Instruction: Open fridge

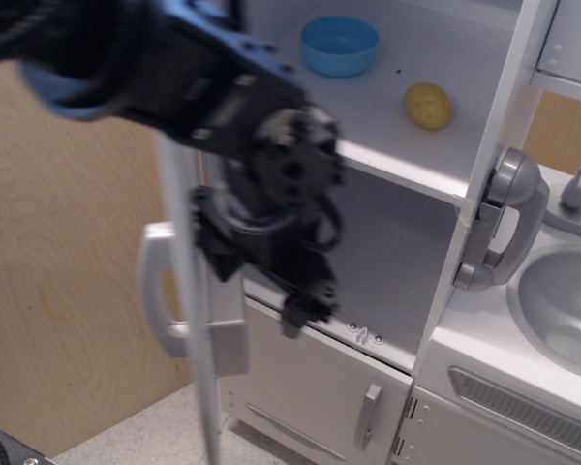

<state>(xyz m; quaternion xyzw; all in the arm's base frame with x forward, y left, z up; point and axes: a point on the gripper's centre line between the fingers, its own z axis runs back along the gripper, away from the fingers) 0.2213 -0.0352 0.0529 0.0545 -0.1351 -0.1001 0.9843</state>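
The white fridge (pixel 407 242) stands with its large upper door (pixel 186 213) swung wide open to the left, seen almost edge-on. The door's long handle (pixel 156 291) sticks out on its left side. The white shelf (pixel 397 155) inside is exposed. My black gripper (pixel 298 312) is blurred and sits just right of the door's inner face, in front of the open compartment. Its jaws are too blurred to read, and I cannot tell whether it touches the door.
A blue bowl (pixel 340 45) and a yellow round object (pixel 427 105) sit on the shelf. The smaller lower door (pixel 320 397) with its short handle (pixel 368 417) is shut. To the right are a grey phone (pixel 502 232), a sink (pixel 566 310) and a faucet (pixel 576 188). A wooden wall (pixel 68 291) is at the left.
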